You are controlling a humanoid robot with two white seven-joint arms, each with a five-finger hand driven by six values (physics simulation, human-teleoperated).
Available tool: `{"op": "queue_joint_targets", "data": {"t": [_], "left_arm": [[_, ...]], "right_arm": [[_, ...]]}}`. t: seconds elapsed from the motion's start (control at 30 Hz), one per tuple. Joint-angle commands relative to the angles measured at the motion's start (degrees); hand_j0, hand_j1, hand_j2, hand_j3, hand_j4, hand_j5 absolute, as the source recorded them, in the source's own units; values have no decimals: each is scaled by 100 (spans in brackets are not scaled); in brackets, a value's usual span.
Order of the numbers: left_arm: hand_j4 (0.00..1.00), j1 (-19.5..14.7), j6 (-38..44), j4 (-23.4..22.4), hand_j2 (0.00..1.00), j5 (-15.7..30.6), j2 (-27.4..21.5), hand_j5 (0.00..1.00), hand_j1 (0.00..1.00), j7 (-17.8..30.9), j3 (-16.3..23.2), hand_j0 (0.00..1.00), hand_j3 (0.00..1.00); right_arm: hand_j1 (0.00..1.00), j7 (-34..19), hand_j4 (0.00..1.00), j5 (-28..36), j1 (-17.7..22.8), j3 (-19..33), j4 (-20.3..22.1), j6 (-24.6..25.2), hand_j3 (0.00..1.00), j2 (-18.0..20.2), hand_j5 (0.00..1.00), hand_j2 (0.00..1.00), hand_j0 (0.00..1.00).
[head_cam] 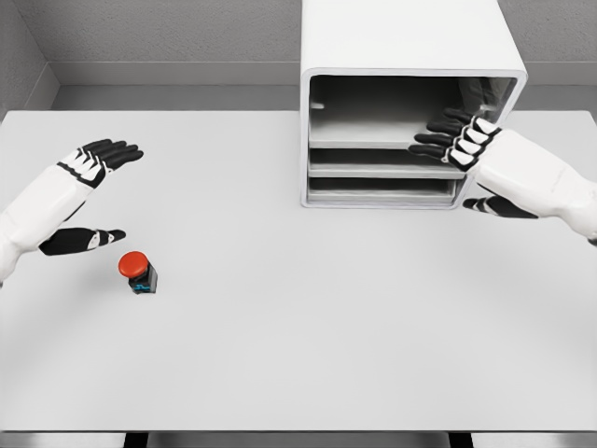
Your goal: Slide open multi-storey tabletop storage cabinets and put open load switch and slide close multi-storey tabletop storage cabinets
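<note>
A white multi-storey storage cabinet [410, 56] stands at the back of the table, right of the middle, its front facing me with open shelf slots stacked low and the top bay showing a dark hollow. My right hand [457, 140] is open, its black fingers in front of the cabinet's right side. The load switch [138, 272], a small dark block with a red round button, sits on the table at the left. My left hand [98, 191] hovers open just left of and above it, apart from it.
The white table [298, 355] stretches wide in front of the cabinet. Grey walls [168, 37] rise behind the table's far edge.
</note>
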State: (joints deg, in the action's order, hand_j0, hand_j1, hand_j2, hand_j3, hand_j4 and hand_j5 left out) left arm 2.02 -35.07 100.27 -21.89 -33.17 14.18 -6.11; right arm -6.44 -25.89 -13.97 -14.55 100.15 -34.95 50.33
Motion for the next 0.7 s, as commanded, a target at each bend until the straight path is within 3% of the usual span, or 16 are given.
{"op": "queue_joint_targets", "data": {"t": [0.0, 0.27, 0.33, 0.4, 0.47, 0.53, 0.6, 0.67], "left_arm": [[100, 0, 7, 1, 100, 36, 3, 100, 100, -3, 5, 100, 100], [100, -9, 7, 1, 100, 106, -6, 100, 100, -12, -48, 100, 100], [100, 9, 7, -8, 100, 45, -14, 100, 100, 50, -250, 100, 100], [100, -9, 7, 1, 100, 141, -14, 100, 100, 699, -276, 100, 100], [100, -9, 7, 1, 100, 457, -14, 100, 100, 1174, -391, 100, 100], [100, 0, 7, 1, 100, 809, -14, 100, 100, 2053, -479, 100, 100], [100, 0, 7, 1, 100, 1266, -23, 100, 100, 2082, -488, 100, 100], [100, 0, 7, 1, 100, 1732, -32, 100, 100, 2082, -611, 100, 100]], "right_arm": [[100, -33, 100, -22, 9, 5, 66, -5, 100, -5, 100, 100, 100], [100, -121, 100, -136, -62, 40, 22, -5, 100, 3, 100, 100, 100], [93, -130, 93, -224, -114, 31, -4, -5, 93, -23, 93, 93, 93], [86, -648, 86, -189, -184, 13, 5, -5, 86, -49, 86, 86, 86], [84, -692, 84, -189, -237, -13, -21, -5, 84, -49, 84, 84, 84], [84, -701, 84, -189, -255, -48, -101, -5, 84, -102, 84, 84, 84], [84, -701, 84, -189, -448, -347, -364, -5, 84, -172, 84, 84, 84], [85, -692, 85, -180, -510, -400, -364, -5, 85, -146, 85, 85, 85]]}}
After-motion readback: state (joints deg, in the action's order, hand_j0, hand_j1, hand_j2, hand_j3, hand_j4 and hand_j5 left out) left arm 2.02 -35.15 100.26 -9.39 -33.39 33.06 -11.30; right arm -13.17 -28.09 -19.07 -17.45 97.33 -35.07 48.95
